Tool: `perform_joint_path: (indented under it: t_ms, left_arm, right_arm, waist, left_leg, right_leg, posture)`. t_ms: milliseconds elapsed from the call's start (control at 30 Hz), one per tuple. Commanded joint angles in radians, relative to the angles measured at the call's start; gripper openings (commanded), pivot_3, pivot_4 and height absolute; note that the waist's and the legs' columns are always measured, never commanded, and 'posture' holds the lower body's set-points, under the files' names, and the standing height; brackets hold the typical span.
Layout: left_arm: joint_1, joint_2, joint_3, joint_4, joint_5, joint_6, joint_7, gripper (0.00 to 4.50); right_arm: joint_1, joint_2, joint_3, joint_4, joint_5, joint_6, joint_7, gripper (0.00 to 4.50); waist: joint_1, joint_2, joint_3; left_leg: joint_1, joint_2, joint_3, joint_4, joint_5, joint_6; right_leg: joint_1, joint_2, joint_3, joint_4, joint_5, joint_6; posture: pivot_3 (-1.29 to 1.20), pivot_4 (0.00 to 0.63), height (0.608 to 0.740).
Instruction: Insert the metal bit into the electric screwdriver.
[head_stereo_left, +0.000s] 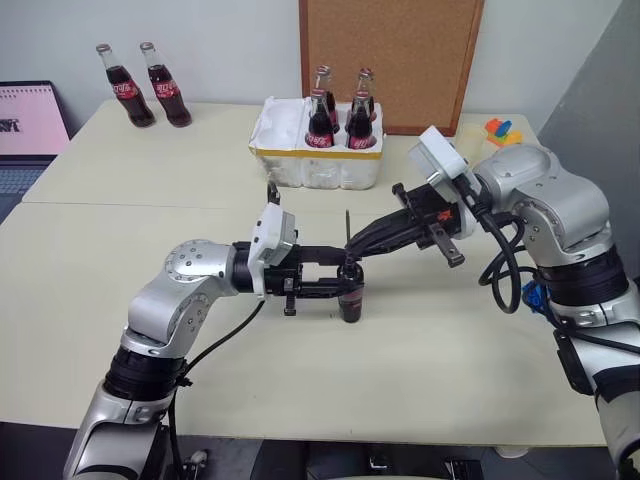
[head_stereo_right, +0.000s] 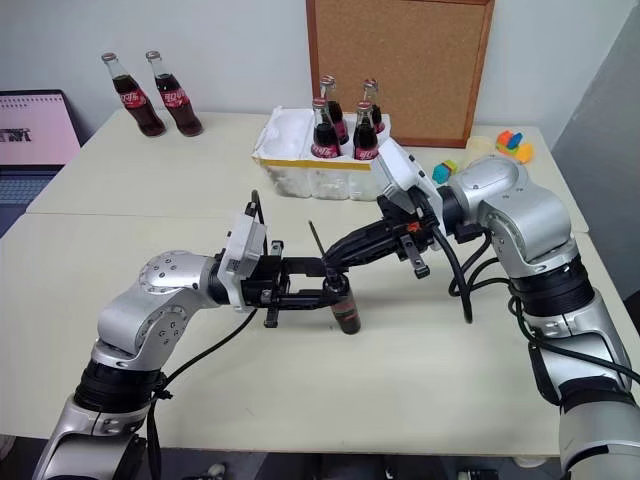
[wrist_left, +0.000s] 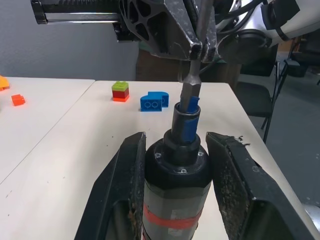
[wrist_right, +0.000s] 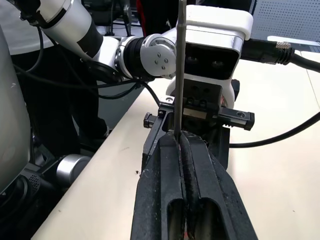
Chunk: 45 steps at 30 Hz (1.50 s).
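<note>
Black electric screwdriver, red band

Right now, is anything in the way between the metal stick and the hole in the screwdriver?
Nothing visible. The metal bit, pinched by the right gripper, sits right at the open socket of the electric screwdriver, which the left gripper holds upright.

Pale table, busy along the back edge.
Two cola bottles stand far left, a white foam crate of bottles mid-back, cork board behind, toy bricks far right.
</note>
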Motion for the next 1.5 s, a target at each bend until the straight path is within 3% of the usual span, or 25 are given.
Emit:
perform_joint_path:
  t_ms: [33,267,333,700,1000,1233,1500]
  left_arm:
    - [0.002,-0.001,-0.018,-0.005,0.004,0.004,-0.011,1.53]
    - [0.009,-0.005,-0.019,0.003,0.008,-0.008,-0.014,1.53]
    - [0.008,-0.008,-0.018,0.007,0.010,-0.011,-0.011,1.53]
    - [-0.025,-0.043,-0.010,0.015,0.025,-0.001,0.059,1.53]
    - [-0.176,-0.019,-0.042,0.100,0.138,0.023,0.111,1.52]
    - [-0.321,-0.088,-0.138,0.264,0.247,0.049,0.158,0.48]
    - [-0.375,-0.183,-0.229,0.472,0.308,0.029,0.126,0.41]
  right_arm:
    - [0.006,-0.015,-0.032,-0.019,-0.003,0.001,-0.010,0.53]
    - [0.019,-0.033,-0.083,-0.036,0.010,0.011,-0.046,2.13]
    - [0.026,-0.039,-0.104,-0.040,0.013,0.014,-0.059,2.37]
    - [0.229,-0.151,-0.275,-0.229,0.048,0.067,-0.214,4.48]
    - [0.481,-0.245,-0.446,-0.407,0.131,0.153,-0.334,4.50]
    - [0.663,-0.328,-0.541,-0.514,0.119,0.147,-0.388,4.50]
    - [0.739,-0.322,-0.588,-0.567,0.165,0.151,-0.471,4.50]
  waist:
    - [0.000,0.000,0.000]
    - [0.000,0.000,0.000]
    - [0.001,0.000,0.000]
    - [0.003,0.000,0.000]
    - [0.005,0.000,0.000]
    - [0.004,0.000,0.000]
    - [-0.001,0.000,-0.001]
  left_leg:
    - [0.000,0.000,0.000,0.000,0.000,0.000]
    - [0.000,0.000,0.000,0.000,0.000,0.000]
    - [0.000,0.000,0.000,0.000,0.000,0.000]
    - [0.000,0.000,0.000,0.000,0.000,0.000]
    - [0.000,-0.002,0.000,0.000,0.000,0.000]
    - [0.000,-0.003,0.001,0.001,0.000,0.000]
    - [0.003,-0.004,0.002,0.001,0.000,0.000]
  right_leg:
    - [0.000,0.000,0.000,0.000,0.000,0.000]
    - [0.000,0.000,0.000,0.000,0.000,0.000]
    - [0.000,0.000,0.000,0.000,0.000,0.000]
    - [0.000,0.000,0.000,0.000,0.000,0.000]
    - [0.000,0.001,0.000,0.000,-0.002,0.004]
    - [0.002,0.002,0.001,0.000,-0.003,0.005]
    - [0.007,0.006,0.001,-0.001,-0.003,0.005]
  posture:
    - [0.00,0.150,0.740]
    - [0.00,0.150,0.740]
    - [0.00,0.150,0.740]
    - [0.00,0.150,0.740]
    - [0.00,0.150,0.740]
    - [0.00,0.150,0.740]
    - [0.00,0.150,0.740]
